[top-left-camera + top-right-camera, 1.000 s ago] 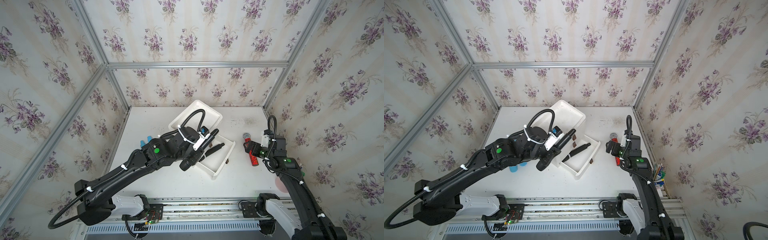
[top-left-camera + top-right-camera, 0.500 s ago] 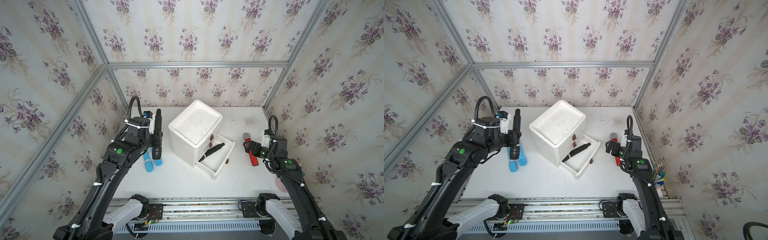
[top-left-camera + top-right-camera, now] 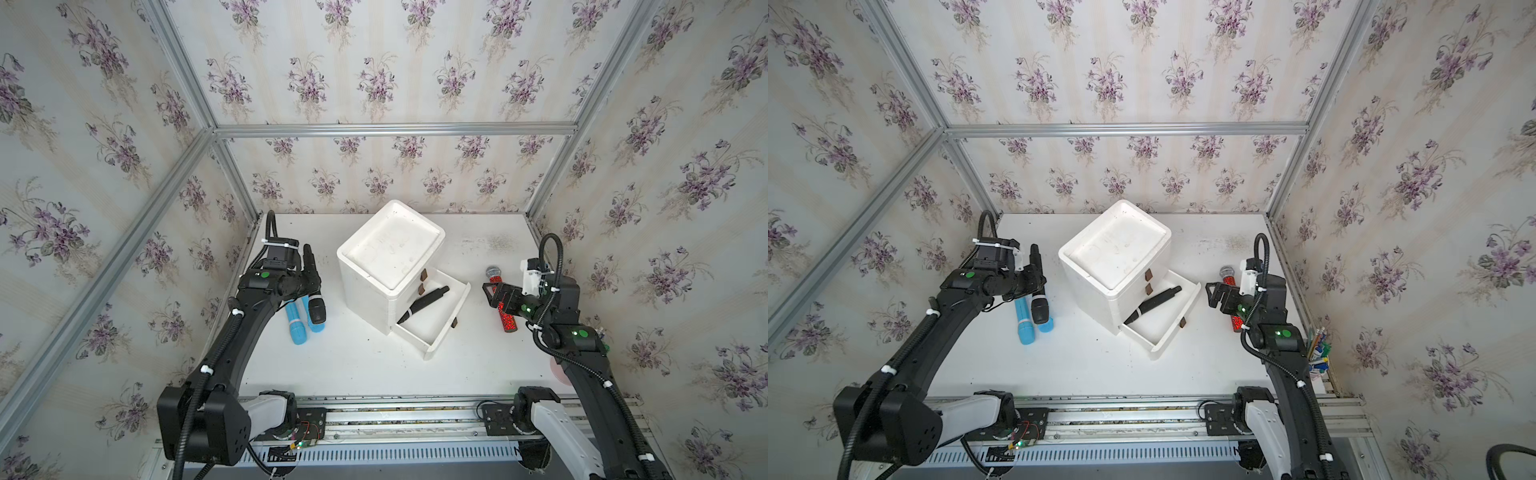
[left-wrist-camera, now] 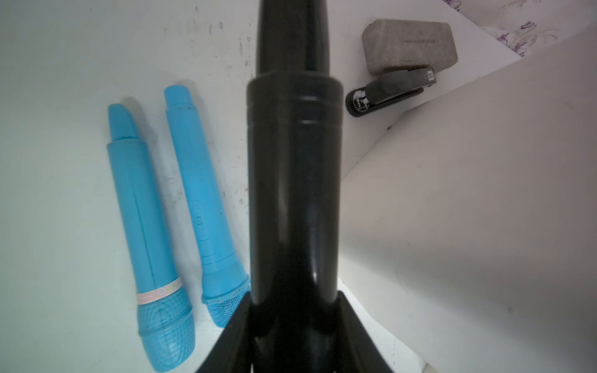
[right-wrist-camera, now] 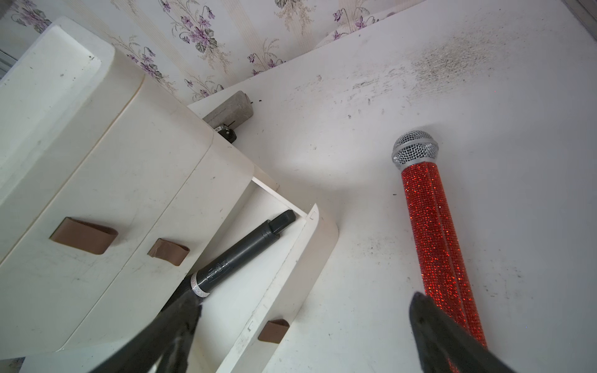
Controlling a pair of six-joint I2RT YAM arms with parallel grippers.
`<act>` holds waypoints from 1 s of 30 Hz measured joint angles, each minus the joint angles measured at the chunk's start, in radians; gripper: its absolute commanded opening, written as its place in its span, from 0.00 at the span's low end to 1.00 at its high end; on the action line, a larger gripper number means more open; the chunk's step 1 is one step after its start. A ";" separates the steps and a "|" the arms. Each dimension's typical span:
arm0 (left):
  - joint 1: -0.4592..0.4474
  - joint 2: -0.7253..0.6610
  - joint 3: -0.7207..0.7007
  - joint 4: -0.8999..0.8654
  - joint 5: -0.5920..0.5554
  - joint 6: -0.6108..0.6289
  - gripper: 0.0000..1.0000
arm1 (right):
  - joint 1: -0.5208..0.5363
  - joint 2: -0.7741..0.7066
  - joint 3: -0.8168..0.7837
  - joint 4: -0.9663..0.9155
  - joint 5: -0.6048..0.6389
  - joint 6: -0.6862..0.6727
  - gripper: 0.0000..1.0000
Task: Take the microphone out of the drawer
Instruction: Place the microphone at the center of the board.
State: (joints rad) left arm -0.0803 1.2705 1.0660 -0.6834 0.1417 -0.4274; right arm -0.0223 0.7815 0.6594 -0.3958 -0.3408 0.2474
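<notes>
Left claw (image 3: 308, 284): closed narrow round the barrel of held mic (image 4: 294, 193), black, carried lengthways above two blue mics (image 4: 142, 210) lying side by side near the left edge of the tabletop (image 3: 365, 365). Tail end pointed toward the back edge. Held mic clear of the drawer (image 3: 446, 330); contact with the blue pair not determinable.

Right claw (image 3: 490, 296): spread wide, empty, poised over a red mic (image 5: 436, 232) lying near the right edge.

Drawer: lowest in the white cabinet (image 3: 390, 245), mid-tabletop, pulled out toward the front right corner. Drawer mic (image 5: 239, 255), also black, noted inside, lying diagonally on the drawer floor, tail near the drawer's outer corner, head end hidden toward the cabinet.

Handling, as judged: rigid barrel, no give under pressure. Smooth and round, so liable to slip or roll. Modest weight, biased toward the head. Grille the part most open to denting.

Recommended hold: across the barrel just behind the head, never on the grille or the thin tail. For the drawer mic, approach from above, straddling the exposed barrel, well off the drawer walls.

Risk: rolling on release beside the blue pair.
</notes>
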 measured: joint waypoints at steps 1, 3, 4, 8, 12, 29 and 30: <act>0.000 0.029 -0.009 0.028 0.014 -0.012 0.22 | 0.000 0.000 -0.002 0.003 -0.004 0.000 1.00; 0.002 0.083 -0.024 0.078 0.023 -0.036 0.23 | 0.000 0.001 -0.003 0.004 -0.008 0.000 1.00; 0.001 0.116 -0.031 0.105 0.034 -0.052 0.24 | 0.000 0.001 -0.004 0.004 -0.010 0.000 1.00; -0.023 0.225 -0.048 0.188 0.037 -0.095 0.25 | 0.000 0.001 -0.004 0.009 -0.011 0.000 1.00; -0.029 0.295 -0.076 0.245 0.008 -0.124 0.25 | 0.000 -0.002 -0.005 0.010 -0.011 0.000 1.00; -0.053 0.426 -0.082 0.332 -0.099 -0.134 0.51 | 0.000 0.000 -0.006 0.010 -0.010 0.000 1.00; -0.055 0.428 -0.082 0.332 -0.101 -0.134 0.53 | 0.000 0.000 -0.006 0.010 -0.010 0.000 1.00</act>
State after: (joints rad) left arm -0.1356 1.6989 0.9844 -0.3519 0.0402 -0.5613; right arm -0.0223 0.7818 0.6529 -0.3862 -0.3508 0.2474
